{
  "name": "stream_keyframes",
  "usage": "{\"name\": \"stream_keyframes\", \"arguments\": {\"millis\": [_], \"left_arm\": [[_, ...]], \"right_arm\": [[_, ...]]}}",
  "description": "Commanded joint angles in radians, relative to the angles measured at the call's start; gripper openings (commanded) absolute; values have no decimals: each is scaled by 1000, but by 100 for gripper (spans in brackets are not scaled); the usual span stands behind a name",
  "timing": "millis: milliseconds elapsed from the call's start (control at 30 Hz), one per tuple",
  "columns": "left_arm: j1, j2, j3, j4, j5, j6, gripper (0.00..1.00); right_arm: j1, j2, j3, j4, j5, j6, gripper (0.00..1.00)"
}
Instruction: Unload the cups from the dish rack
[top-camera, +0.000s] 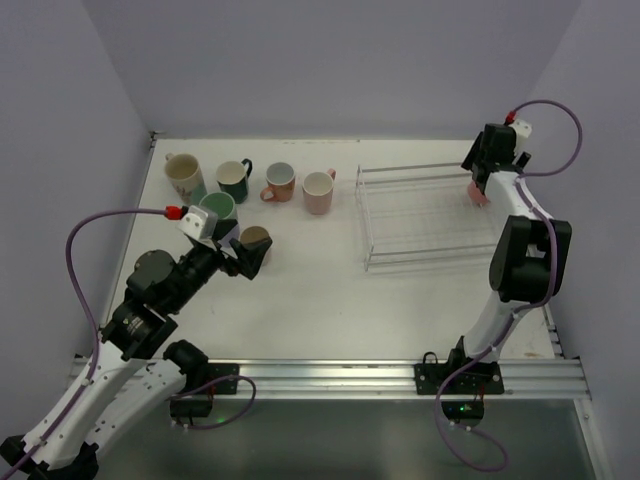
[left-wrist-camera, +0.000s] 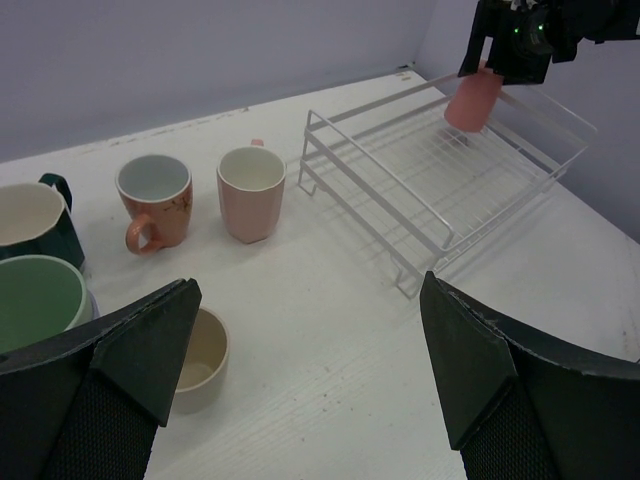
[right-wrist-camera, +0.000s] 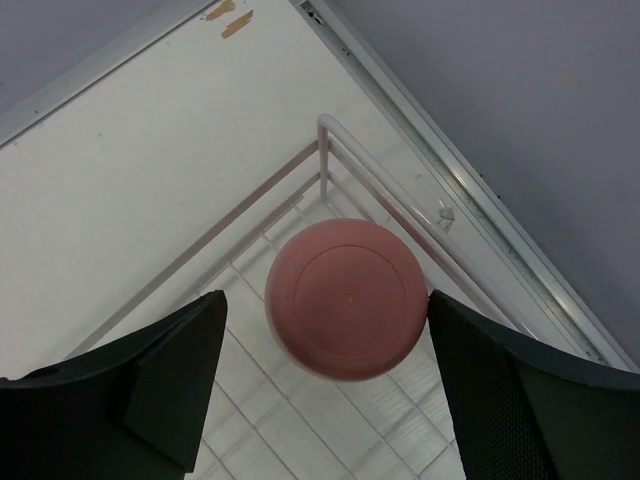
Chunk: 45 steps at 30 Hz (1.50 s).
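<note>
- Coral-red handleless cup (right-wrist-camera: 345, 300) sits in the far right corner of the white wire dish rack (top-camera: 420, 215). In the top view it is mostly hidden under the right gripper (right-wrist-camera: 328, 298).
- Right jaws are spread wide on either side of that cup, not clamped. A gap shows at one finger (right-wrist-camera: 130, 390). The other may be touching the cup wall, hard to say.
- The cup is upside down, flat base up toward the wrist camera, long axis vertical. Its rim is hidden, so I can't tell if it rests on the bars.
- Left gripper (left-wrist-camera: 310, 290) has its jaws wide apart with nothing between them, high over the left side of the table.
- Small pale tumbler (left-wrist-camera: 200, 360) is upright, mouth up, partly covered by a left finger (left-wrist-camera: 120, 380). Its colour is hard to call.
- Mint green cup (left-wrist-camera: 35, 300) and dark green mug (left-wrist-camera: 40, 235) are cut off at the edge of the left wrist view.
- Cream mug (top-camera: 183, 175), salmon mug (left-wrist-camera: 155, 200) and pink faceted tumbler (left-wrist-camera: 250, 192) stand upright at the far left, the pink one close to the rack.
- The rack's long side runs left-right.
- White tabletop (top-camera: 310, 290), pale lavender-grey walls (top-camera: 330, 60), aluminium rail (top-camera: 350, 375) along the near edge.
</note>
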Motion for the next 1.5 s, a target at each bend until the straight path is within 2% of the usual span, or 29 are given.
{"name": "stream_keyframes", "arguments": {"millis": [0, 67, 167, 200, 267, 367, 567, 733, 900, 933, 1133, 1300, 1467], "left_arm": [[-6, 3, -1, 42, -33, 19, 100], [-6, 3, -1, 42, -44, 19, 100], [-6, 3, -1, 44, -52, 22, 100], [-6, 4, -1, 42, -52, 22, 100], [-6, 7, -1, 45, -52, 22, 100], [-5, 13, 1, 47, -49, 22, 100], [-5, 36, 4, 56, -47, 16, 100], [-5, 85, 30, 68, -26, -7, 100], [-5, 142, 68, 96, 80, -84, 100], [-5, 151, 76, 111, 100, -123, 100], [-6, 274, 76, 311, 290, -321, 100], [-14, 387, 33, 511, 414, -481, 100], [-37, 466, -5, 690, 462, -656, 100]], "right_arm": [[-7, 38, 81, -18, 2, -17, 81], [-8, 54, 95, -23, -5, -20, 78], [-8, 49, 92, -12, -19, -25, 65], [-8, 42, 86, -4, -21, -25, 53], [-7, 20, 48, 33, -30, -27, 42], [-4, -58, -24, 77, -57, -1, 36], [38, -274, -185, 154, -151, 77, 32], [70, -493, -344, 267, -345, 216, 30], [128, -661, -491, 355, -511, 349, 29], [140, -685, -509, 391, -583, 374, 29], [274, -807, -664, 569, -839, 577, 29], [348, -865, -763, 710, -935, 693, 30], [412, -868, -852, 867, -1008, 803, 30]]}}
